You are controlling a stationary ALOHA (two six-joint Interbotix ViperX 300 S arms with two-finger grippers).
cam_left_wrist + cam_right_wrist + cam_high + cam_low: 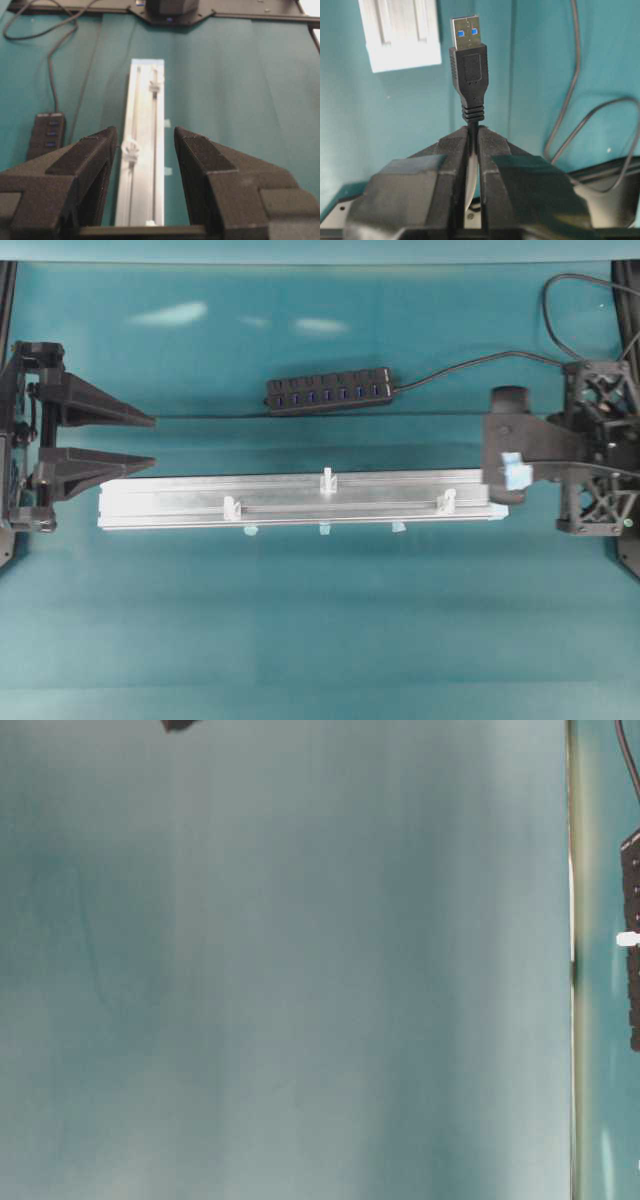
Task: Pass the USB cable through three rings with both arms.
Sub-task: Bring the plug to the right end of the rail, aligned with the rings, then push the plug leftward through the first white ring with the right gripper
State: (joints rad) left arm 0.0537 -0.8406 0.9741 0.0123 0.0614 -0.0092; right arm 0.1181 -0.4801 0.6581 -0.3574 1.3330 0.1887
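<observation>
We see the right gripper (473, 131) with jaws clamped on the USB cable (468, 65) by the rail's (300, 502) end; the three rings (327, 481) remain unthreaded. The left gripper (150, 442) waits, jaws open and empty.

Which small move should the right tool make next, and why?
Probably carry the USB plug leftward toward the nearest ring. The right tool is shut on the cable just behind the plug, which points past the rail's end; no ring is threaded yet.

A blurred teal surface (280, 970) fills almost the whole table-level view. At the top edge, left of centre, a small dark shape (180, 725) pokes in, too cropped to identify. Down the right side runs a pale vertical strip (572, 970), and beyond it are a black bar (631, 940) and a small white piece (627, 939) in front of it.
</observation>
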